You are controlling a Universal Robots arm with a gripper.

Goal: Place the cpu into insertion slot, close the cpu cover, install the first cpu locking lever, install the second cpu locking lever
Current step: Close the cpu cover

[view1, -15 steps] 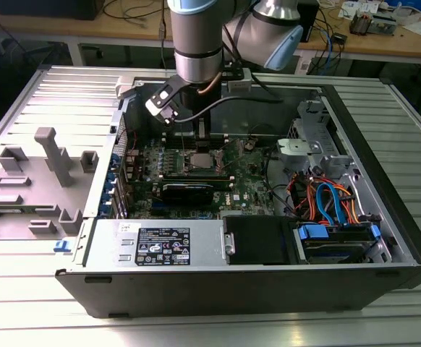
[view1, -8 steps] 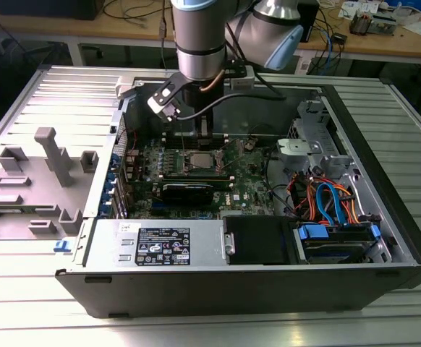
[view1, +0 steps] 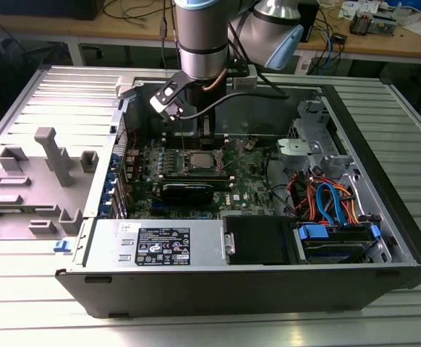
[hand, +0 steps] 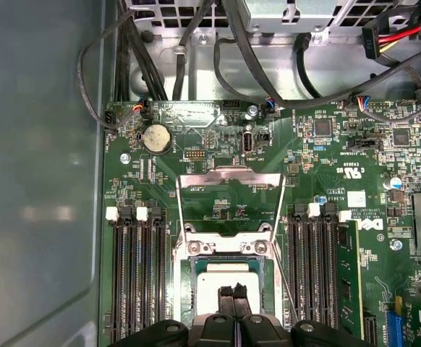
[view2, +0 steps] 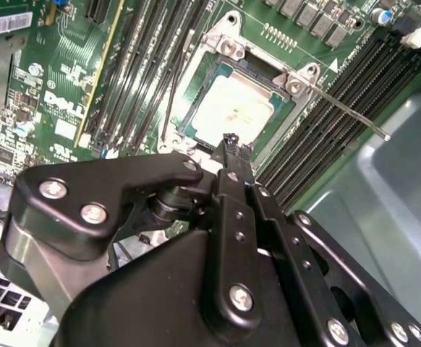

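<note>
Nearest you in the exterior view is the black computer case [view1: 218,289], its near wall toward the camera and the silver power supply [view1: 160,244] just behind it. Farther in lies the green circuit board [view1: 250,189], and the arm [view1: 203,36] comes down over its middle

In the second wrist view you look past the gripper [view2: 232,144]. Its jaws are pressed together with nothing between them, and the tips hang just above one edge of the cpu [view2: 236,108]. That chip lies flat inside the insertion slot [view2: 261,71], grey top up. A thin locking lever [view2: 348,112] sticks out from one corner of the socket, across the long black memory slots [view2: 319,155]

In the first wrist view the cpu cover [hand: 228,176] is swung open, away from the chip, with green board showing through its window. You see the closed fingertips [hand: 226,298] over the seated cpu, with memory slots on both sides of the socket
</note>
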